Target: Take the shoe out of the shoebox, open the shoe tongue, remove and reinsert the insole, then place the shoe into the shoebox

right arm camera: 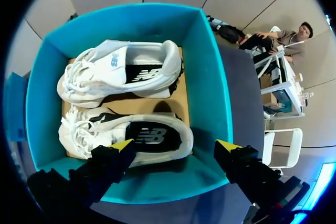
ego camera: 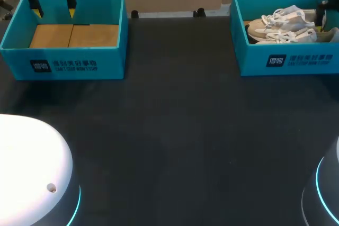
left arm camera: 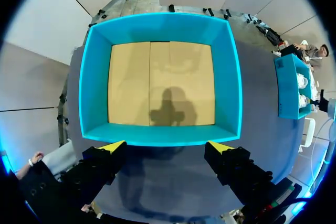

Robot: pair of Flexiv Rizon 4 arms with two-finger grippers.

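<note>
- Head view: a teal left shoebox (ego camera: 69, 64) is seen at the far left corner of the dark table (ego camera: 175, 130), and a matching right shoebox (ego camera: 286, 62) at the far right corner.
- Left shoebox: only a bare cardboard floor (left arm camera: 157, 82) is recorded inside.
- Right shoebox: two pale laced shoes are laid side by side on its cardboard floor, toes toward the table's left edge and heel openings toward its right edge.
- Shoe positions, right wrist view: one shoe (right arm camera: 121, 72) is set along the wall farther from the fingers; the other shoe (right arm camera: 126, 135) is set along the wall nearer them, its dark insole visible.
- Left gripper (left arm camera: 166, 146): held above the left shoebox, fingers spread wide, nothing gripped.
- Right gripper (right arm camera: 176, 145): held above the right shoebox, over the nearer shoe's heel end, fingers spread wide with nothing between them; no contact with the shoe is seen.
</note>
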